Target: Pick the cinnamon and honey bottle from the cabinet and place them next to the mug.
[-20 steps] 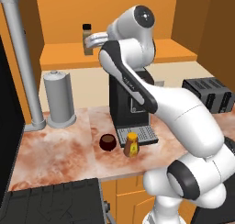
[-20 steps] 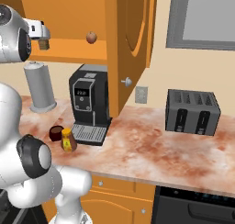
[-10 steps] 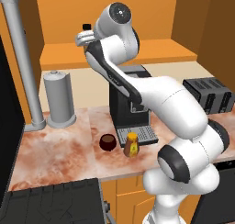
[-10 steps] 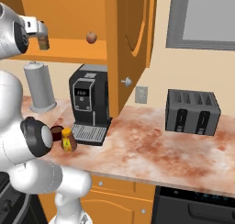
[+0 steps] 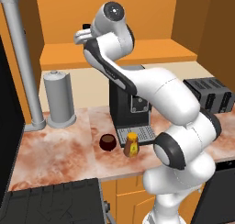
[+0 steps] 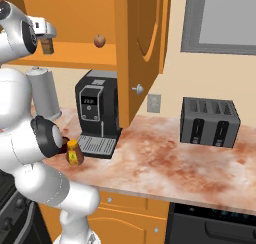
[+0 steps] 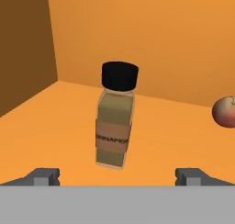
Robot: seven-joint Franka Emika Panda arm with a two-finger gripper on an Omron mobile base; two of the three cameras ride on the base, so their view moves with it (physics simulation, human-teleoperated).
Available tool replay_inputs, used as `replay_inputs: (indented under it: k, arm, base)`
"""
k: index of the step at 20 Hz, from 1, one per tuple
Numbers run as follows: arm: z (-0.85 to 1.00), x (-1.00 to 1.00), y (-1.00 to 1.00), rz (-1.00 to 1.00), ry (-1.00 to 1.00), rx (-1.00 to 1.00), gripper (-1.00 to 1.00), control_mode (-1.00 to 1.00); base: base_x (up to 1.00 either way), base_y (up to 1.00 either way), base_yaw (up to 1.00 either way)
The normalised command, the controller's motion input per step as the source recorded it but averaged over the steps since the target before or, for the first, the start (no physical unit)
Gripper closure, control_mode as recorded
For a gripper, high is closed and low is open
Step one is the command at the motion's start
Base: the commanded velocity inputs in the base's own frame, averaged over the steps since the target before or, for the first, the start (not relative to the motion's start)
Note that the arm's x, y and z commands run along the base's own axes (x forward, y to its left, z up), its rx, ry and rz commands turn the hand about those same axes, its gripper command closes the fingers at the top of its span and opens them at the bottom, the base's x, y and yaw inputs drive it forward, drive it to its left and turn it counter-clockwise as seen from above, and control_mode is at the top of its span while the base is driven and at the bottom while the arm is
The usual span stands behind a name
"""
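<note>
The cinnamon [image 7: 114, 122], a slim clear jar with a black cap and brown powder, stands upright on the shelf of the orange cabinet [image 5: 151, 51]. My gripper [image 7: 118, 177] is open just in front of it, with one fingertip [image 7: 43, 176] on each side and no contact. From the right base camera the gripper [image 6: 45, 30] sits level with the cinnamon [image 6: 47, 45]. The amber honey bottle [image 5: 131, 145] stands on the counter beside the dark brown mug [image 5: 108, 142], and the honey bottle [image 6: 75, 153] also shows by my arm.
A red apple [image 7: 225, 111] lies on the shelf to the jar's right. Below are a black coffee machine [image 6: 97, 113], a grey paper towel holder [image 5: 58, 99] and a toaster [image 6: 210, 122]. The open cabinet door [image 6: 142, 48] hangs right of the shelf.
My arm has swung left and reached further into the cabinet shelf, bringing the hand up to the cinnamon. The jaws stayed open. Honey bottle and mug have not moved.
</note>
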Motion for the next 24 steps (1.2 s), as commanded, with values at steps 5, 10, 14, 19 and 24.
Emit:
replay_inputs:
  k: [5,10,14,19,24]
  arm:
    - [-0.13,0.03,0.02,0.0,0.01,0.0,-1.0,-1.0]
    - [-0.16,0.01,0.03,0.0,0.03,0.0,-1.0,-1.0]
    - [-0.01,0.14,0.02,0.0,0.02,0.0,-1.0,-1.0]
    - [0.0,0.18,0.05,0.0,0.01,0.0,-1.0,-1.0]
    - [0.0,0.1,0.09,0.0,0.0,0.0,-1.0,-1.0]
  base:
    - [0.0,0.0,0.0]
    - [0.0,0.0,0.0]
    - [0.0,0.0,0.0]
    - [0.0,0.0,0.0]
    - [0.0,0.0,0.0]
